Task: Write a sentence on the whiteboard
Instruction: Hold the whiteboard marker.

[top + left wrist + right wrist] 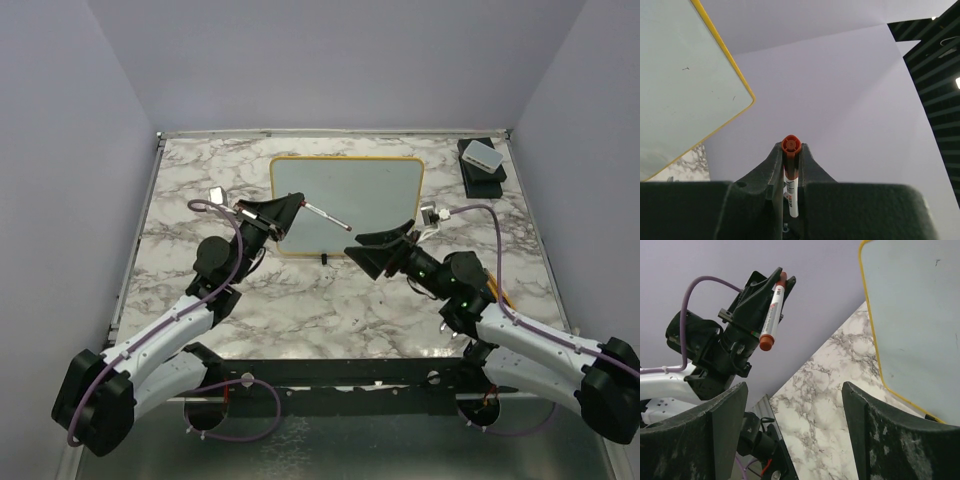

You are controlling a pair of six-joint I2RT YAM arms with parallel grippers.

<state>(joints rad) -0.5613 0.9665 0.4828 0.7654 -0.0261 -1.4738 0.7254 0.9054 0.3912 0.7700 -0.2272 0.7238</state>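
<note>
You see a whiteboard with a pale grey-white face and a yellow-orange rim. It sits on a desk of white marble veined grey. Your left tool is black; the marker is white with orange-red ends.

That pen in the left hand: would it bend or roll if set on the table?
Probably stiff: the pen sticks straight out of the left hand without sagging. It looks round and slim, so it would likely roll on the smooth marble table. Probably light too: a two-finger pinch holds it.
</note>
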